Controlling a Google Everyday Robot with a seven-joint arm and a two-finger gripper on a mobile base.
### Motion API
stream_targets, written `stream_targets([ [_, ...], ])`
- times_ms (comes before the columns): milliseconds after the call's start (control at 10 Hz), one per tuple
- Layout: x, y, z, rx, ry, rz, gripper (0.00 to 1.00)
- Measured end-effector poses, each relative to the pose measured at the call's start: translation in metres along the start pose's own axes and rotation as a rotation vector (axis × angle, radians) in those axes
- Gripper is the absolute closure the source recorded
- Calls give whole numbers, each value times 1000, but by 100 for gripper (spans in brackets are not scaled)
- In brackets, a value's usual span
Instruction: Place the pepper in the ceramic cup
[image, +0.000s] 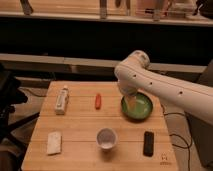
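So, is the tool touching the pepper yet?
Apart. The camera view shows the tool over the green bowl, with a strip of bare table between it and the pepper.

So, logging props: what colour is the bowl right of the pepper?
Green. The bowl shows best in the camera view; the gripper hangs over it.

No writing is legible anywhere; the jaws hang over the green bowl.
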Motion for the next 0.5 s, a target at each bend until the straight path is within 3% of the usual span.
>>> stream_targets([
  [500, -21, -20, 4, 24, -28, -100, 20],
])
